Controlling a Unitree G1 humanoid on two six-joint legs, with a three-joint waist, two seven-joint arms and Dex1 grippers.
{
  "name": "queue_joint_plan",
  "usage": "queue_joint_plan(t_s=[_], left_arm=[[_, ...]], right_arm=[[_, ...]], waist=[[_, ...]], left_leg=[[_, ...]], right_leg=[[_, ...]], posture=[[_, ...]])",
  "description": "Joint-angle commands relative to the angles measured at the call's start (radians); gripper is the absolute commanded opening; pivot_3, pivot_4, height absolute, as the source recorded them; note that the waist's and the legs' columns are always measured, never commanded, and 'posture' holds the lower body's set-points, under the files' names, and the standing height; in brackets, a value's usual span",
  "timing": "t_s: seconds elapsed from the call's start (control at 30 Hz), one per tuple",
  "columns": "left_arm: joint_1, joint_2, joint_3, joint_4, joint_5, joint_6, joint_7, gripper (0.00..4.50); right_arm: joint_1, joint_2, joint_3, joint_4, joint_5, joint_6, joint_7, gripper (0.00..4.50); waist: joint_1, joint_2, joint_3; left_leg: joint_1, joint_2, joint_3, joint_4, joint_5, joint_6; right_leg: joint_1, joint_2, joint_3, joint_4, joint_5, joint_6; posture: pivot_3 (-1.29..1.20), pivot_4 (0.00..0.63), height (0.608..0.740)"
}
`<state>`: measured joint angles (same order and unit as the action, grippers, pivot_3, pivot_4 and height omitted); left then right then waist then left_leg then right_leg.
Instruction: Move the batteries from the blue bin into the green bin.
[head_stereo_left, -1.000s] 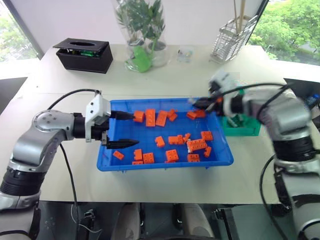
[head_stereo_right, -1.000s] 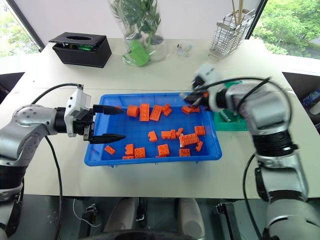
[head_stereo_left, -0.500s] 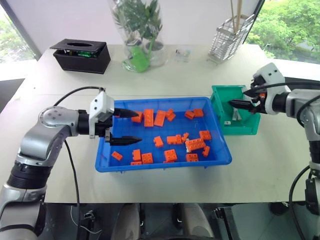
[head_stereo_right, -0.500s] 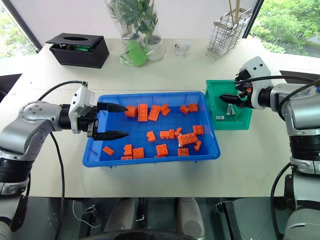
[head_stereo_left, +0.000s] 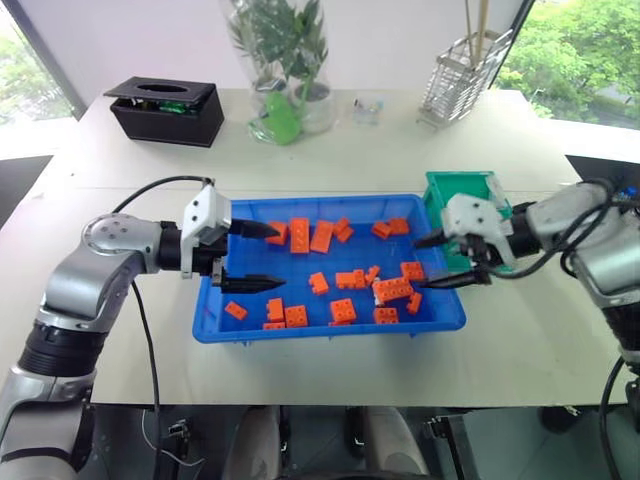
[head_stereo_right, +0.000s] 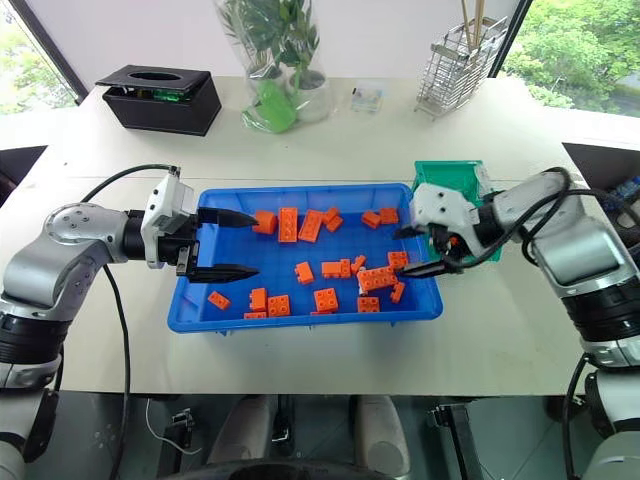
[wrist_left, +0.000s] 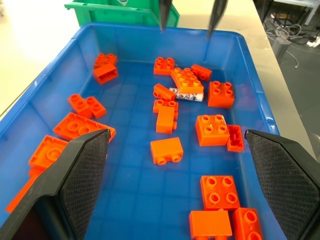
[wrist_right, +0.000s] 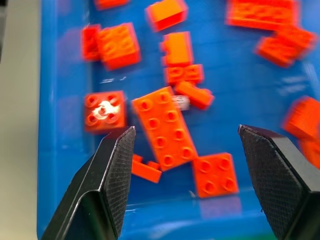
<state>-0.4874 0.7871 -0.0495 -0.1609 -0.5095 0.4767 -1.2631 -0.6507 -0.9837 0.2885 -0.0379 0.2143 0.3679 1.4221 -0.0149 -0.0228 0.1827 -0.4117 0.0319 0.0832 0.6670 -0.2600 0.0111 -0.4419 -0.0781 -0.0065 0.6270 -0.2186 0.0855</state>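
Both grippers hang over the blue bin (head_stereo_left: 215, 325), which sits mid-worktop toward the front edge, full of orange bricks (head_stereo_left: 300, 234). The right gripper (head_stereo_left: 447, 262) is at the bin's right end with its jaws spread wide and nothing in them. One battery (wrist_left: 185, 94) lies tucked against the long brick (wrist_right: 163, 127), right under those spread jaws. The left gripper (head_stereo_left: 258, 257) is at the left end, jaws also released and empty. The green bin (head_stereo_left: 452, 186) touches the blue one's far right corner.
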Motion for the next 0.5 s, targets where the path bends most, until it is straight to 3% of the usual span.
queue_joint_plan(t_s=[0.03, 0.47, 0.5], left_arm=[[0.011, 0.022, 0.035, -0.046, -0.014, 0.007, 0.01, 4.5], [0.056, 0.029, 0.062, -0.103, -0.035, 0.035, 0.049, 4.5], [0.055, 0.029, 0.062, -0.104, -0.036, 0.036, 0.049, 4.5]], right_arm=[[-0.039, 0.043, 0.044, 0.04, -0.068, -0.084, 0.022, 3.37], [-0.055, 0.15, 0.131, 0.13, -0.201, -0.182, 0.043, 3.37], [-0.054, 0.152, 0.131, 0.134, -0.205, -0.184, 0.044, 3.14]], waist=[[-0.001, 0.0, 0.0], [0.003, 0.0, 0.0], [0.003, 0.0, 0.0]], left_leg=[[0.0, 0.0, 0.0, 0.0, 0.0, 0.0], [0.001, 0.0, 0.0, 0.001, 0.0, 0.0], [0.001, 0.0, 0.0, 0.001, 0.0, 0.0]], right_leg=[[0.0, 0.0, 0.0, 0.0, 0.0, 0.0], [0.001, 0.0, 0.0, 0.001, 0.0, 0.0], [0.0, 0.0, 0.0, 0.001, 0.0, 0.0]], posture=[[0.0, 0.15, 0.736], [0.0, 0.15, 0.736], [0.0, 0.15, 0.736]])
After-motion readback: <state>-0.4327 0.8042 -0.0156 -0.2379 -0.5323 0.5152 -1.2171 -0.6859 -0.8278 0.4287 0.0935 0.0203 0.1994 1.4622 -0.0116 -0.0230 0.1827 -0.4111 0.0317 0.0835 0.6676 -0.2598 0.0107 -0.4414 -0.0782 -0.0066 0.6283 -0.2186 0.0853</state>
